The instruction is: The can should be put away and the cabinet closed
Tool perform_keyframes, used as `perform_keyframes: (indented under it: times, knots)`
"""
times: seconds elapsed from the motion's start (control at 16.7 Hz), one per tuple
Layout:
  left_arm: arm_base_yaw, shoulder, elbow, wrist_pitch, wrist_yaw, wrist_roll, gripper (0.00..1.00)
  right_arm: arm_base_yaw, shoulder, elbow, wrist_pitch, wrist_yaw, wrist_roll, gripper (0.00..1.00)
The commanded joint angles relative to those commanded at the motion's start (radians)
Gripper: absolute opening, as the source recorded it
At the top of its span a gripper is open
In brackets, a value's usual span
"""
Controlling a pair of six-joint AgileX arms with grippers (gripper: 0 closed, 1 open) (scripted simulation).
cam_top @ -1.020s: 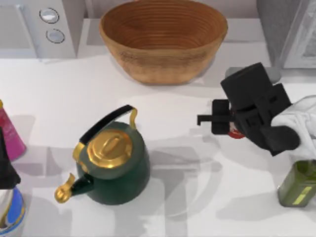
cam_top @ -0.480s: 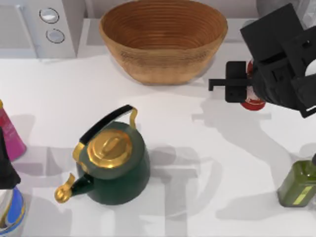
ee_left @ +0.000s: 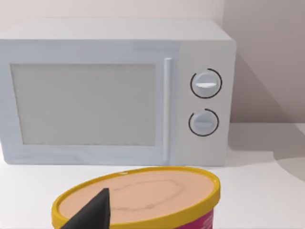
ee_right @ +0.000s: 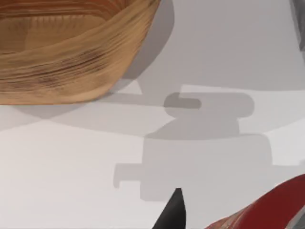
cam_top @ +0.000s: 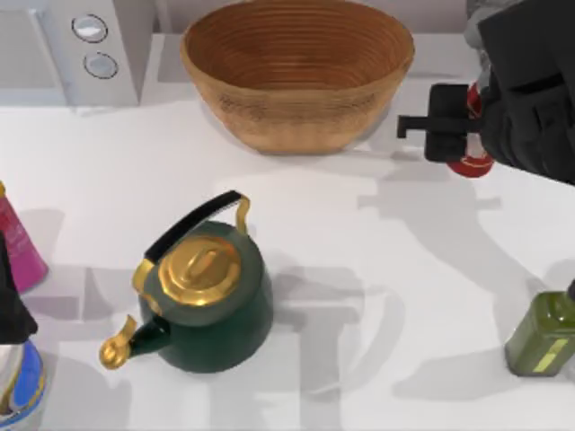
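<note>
The can [cam_top: 471,165], red with a silver top, hangs above the table at the back right, just right of the basket. My right gripper [cam_top: 464,135] is shut on it, and the arm covers most of the tin. In the right wrist view the can's red side [ee_right: 267,213] sits beside one dark fingertip [ee_right: 174,211], high over their shadow on the white table. The cabinet stands in the back right corner, mostly hidden behind the right arm, with a grey corner [cam_top: 475,13] showing. My left gripper [cam_top: 11,310] stays parked at the table's left edge.
A wicker basket [cam_top: 296,67] stands at the back middle and a white microwave [cam_top: 72,45] at the back left. A green kettle [cam_top: 211,301] with a gold lid sits front centre. An olive bottle [cam_top: 544,337] is front right. A pink bottle [cam_top: 18,242] and a yellow-rimmed tub [ee_left: 138,198] are at the left.
My right gripper has lifted the can off the table and carried it back and to the right, toward the cabinet corner. The left arm has not moved.
</note>
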Motion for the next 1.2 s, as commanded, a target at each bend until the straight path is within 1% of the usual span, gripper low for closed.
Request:
perform_keyframes:
  times: [0.18,0.3,0.54,0.9,1.02,1.2]
  knots:
    - [0.000,0.000,0.000,0.000,0.000,0.000,1.00,-0.101,-0.148,-0.022,0.128,-0.098,-0.065,0.00]
    - [0.000,0.000,0.000,0.000,0.000,0.000,1.00,-0.181,-0.291,-0.078,0.214,-0.170,-0.121,0.00]
    - [0.000,0.000,0.000,0.000,0.000,0.000,1.00,-0.333,-0.617,-0.302,0.306,-0.278,-0.249,0.00]
    - [0.000,0.000,0.000,0.000,0.000,0.000,1.00,-0.483,-1.126,-0.812,0.378,-0.356,-0.407,0.00]
    - [0.000,0.000,0.000,0.000,0.000,0.000,1.00,-0.519,-1.261,-0.935,0.400,-0.370,-0.440,0.00]
    - [0.000,0.000,0.000,0.000,0.000,0.000,1.00,-0.556,-1.398,-1.054,0.423,-0.377,-0.465,0.00]
